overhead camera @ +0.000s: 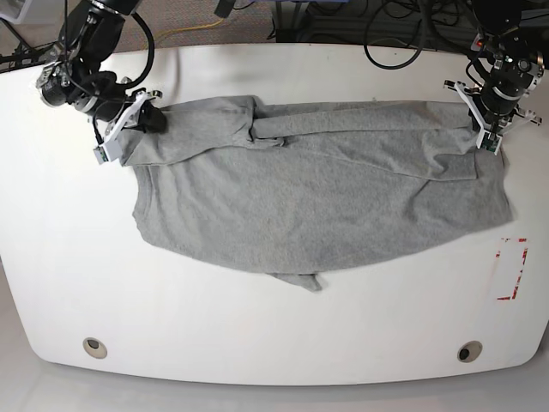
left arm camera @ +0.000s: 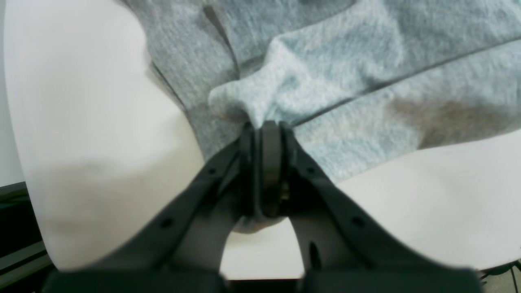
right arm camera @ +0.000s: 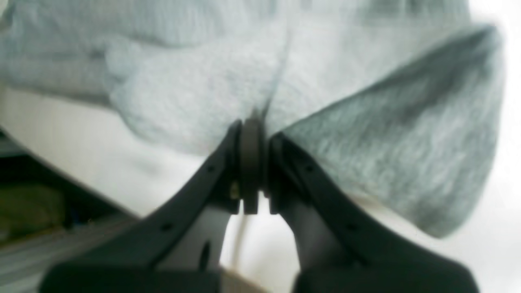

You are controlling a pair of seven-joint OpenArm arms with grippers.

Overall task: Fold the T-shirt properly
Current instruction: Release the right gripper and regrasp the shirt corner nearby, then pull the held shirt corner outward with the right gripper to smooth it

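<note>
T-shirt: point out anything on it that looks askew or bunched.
The T-shirt lies crooked and wrinkled on the table. Its top edge is bunched into a twisted fold near the middle, and a small flap sticks out below the bottom edge. Both tools pinch its upper corners.

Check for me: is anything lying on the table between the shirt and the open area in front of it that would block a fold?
Nothing visible does. Both the left gripper and the right gripper are already shut on the T-shirt. The white table in front of it shows only a red-marked rectangle, off beside the shirt's corner.
</note>
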